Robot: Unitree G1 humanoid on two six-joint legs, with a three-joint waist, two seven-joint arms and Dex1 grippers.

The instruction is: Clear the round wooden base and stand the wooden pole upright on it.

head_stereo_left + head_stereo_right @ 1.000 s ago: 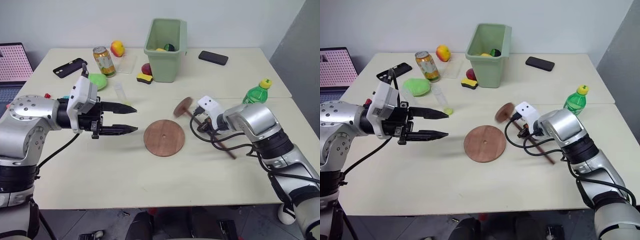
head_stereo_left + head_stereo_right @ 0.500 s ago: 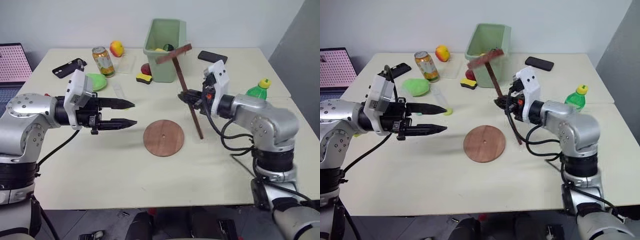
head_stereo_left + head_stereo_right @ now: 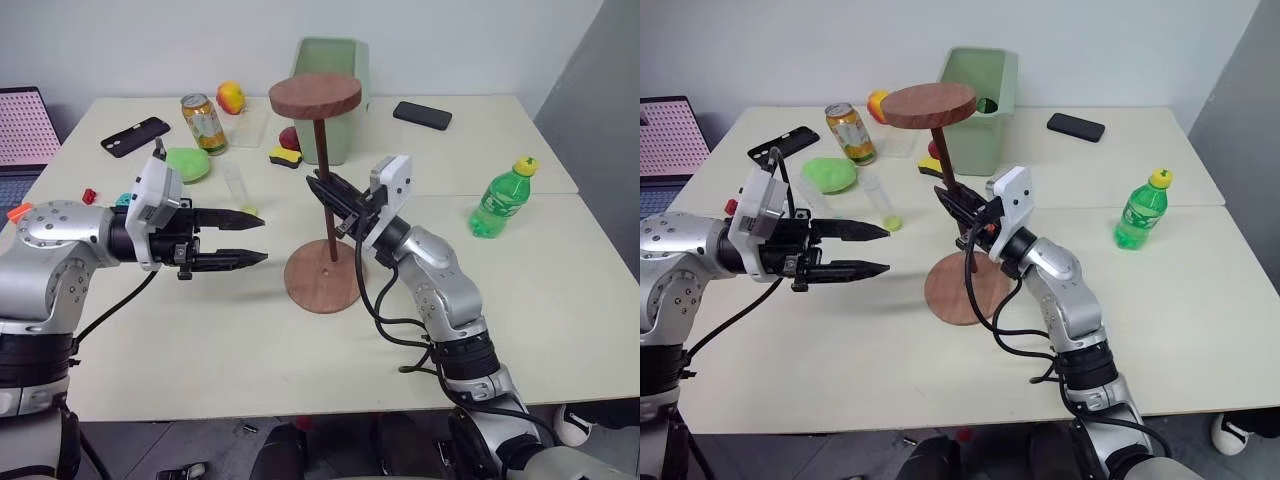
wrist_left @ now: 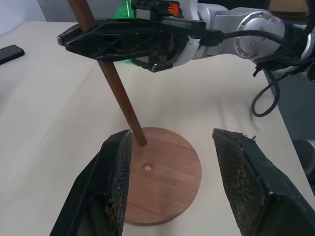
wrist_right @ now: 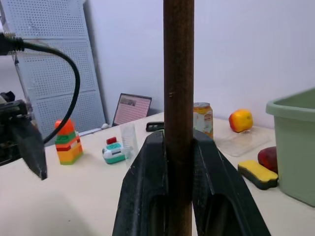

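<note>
right gripper (image 3: 335, 197) jaws pinching the wooden pole (image 3: 325, 180), tip resting just off the round wooden base (image 3: 322, 281) hole; needs centring. left gripper (image 3: 240, 239) jaws spread.

A pale tabletop (image 3: 200, 350) fills the frame, with a round wooden base (image 3: 322, 283) lying flat near the middle. Toward the top stand a green bin (image 3: 345, 75), a drink can (image 3: 203, 122), a fruit (image 3: 231, 97), two black phones (image 3: 135, 136) (image 3: 421, 114), a green lid (image 3: 186, 164) and a yellow sponge (image 3: 288, 155). A green bottle (image 3: 498, 200) stands at the right.
</note>
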